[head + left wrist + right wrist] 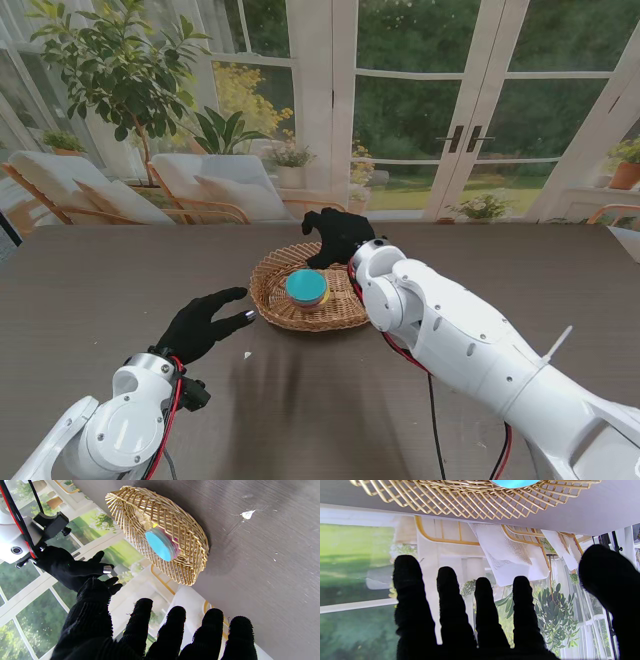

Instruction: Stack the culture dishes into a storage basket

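Note:
A round wicker basket [275,300] sits mid-table and holds a stack of culture dishes [306,287] with a blue one on top. The left wrist view shows the basket [190,562] and the stack [162,545], with pink and yellow layers under the blue. My right hand [338,234] hovers over the basket's far rim, fingers apart, holding nothing. My left hand [200,325] is well above the table, left of the basket, fingers spread and empty. In the right wrist view the basket [475,502] and the blue dish [513,483] appear past my spread right hand [480,620].
A small white scrap [248,354] lies on the dark table [100,290] near my left hand, also seen as a white scrap [247,514]. Beyond the table's far edge are chairs, plants and glass doors.

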`<state>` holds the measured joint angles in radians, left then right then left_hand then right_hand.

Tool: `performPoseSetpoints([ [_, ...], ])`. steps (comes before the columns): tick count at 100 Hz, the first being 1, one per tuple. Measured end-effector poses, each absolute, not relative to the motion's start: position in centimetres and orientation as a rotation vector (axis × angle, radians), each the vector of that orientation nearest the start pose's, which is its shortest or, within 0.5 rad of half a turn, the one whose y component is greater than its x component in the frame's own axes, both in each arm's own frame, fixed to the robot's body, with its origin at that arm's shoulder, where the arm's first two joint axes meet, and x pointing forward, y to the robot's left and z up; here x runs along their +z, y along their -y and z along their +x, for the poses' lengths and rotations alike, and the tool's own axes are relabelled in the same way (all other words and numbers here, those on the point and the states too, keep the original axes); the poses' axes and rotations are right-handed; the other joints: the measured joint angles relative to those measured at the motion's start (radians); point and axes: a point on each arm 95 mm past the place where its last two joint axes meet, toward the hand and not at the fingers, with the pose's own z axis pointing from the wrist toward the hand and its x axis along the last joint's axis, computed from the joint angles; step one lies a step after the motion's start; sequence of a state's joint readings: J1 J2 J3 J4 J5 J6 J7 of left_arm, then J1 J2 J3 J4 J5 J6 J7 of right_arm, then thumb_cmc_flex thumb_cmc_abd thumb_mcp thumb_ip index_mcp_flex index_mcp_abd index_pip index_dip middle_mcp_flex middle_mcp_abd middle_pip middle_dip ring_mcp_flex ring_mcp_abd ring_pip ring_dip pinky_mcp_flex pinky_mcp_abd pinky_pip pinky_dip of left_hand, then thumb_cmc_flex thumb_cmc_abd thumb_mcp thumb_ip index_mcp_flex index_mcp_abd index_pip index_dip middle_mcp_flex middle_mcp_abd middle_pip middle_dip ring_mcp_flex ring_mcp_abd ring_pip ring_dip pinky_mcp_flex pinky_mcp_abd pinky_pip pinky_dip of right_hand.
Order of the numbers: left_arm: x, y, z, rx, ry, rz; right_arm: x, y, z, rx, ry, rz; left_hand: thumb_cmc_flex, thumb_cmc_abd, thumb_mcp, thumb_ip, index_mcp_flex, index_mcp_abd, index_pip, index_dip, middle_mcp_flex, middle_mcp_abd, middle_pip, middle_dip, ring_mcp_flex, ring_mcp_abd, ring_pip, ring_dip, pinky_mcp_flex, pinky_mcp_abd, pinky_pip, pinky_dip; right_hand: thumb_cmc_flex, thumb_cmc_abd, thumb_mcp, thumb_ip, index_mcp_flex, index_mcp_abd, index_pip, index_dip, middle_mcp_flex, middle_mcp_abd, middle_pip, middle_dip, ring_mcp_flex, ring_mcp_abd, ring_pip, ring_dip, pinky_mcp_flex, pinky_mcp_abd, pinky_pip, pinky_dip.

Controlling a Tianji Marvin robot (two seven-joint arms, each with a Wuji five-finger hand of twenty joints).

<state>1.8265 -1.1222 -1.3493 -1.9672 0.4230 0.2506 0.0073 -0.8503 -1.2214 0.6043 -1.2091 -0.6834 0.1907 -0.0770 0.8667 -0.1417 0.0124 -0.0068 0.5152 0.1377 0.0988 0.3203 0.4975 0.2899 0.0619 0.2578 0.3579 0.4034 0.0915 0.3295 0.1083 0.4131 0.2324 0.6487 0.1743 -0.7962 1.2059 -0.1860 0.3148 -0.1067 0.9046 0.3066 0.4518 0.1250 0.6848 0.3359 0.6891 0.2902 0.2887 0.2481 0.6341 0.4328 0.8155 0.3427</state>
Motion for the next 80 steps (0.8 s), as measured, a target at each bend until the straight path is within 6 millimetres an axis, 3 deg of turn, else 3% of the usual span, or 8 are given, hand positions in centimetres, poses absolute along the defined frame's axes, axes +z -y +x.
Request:
performPoseSetpoints([
  [80,-28.3,-0.2,33.8,-1.816,-0.975,-1.842,-24.6,-6.4,47.1,1.686,-1.516,1.145,0.000,0.000,0.000,0.000,0.000,0.000,0.000,0.000,0.000,0.000,0.000,0.000,0.000,0.000,0.000,0.000,0.000,0.000,0.000,0.000,0.000,0.015,0.000,0.000,0.000,0.000,-0.012,0.000,0.025,-0.002,-0.025,0.001,0.000,-0.007,-0.018,0.000,0.000,0.000,0.000,-0.020],
])
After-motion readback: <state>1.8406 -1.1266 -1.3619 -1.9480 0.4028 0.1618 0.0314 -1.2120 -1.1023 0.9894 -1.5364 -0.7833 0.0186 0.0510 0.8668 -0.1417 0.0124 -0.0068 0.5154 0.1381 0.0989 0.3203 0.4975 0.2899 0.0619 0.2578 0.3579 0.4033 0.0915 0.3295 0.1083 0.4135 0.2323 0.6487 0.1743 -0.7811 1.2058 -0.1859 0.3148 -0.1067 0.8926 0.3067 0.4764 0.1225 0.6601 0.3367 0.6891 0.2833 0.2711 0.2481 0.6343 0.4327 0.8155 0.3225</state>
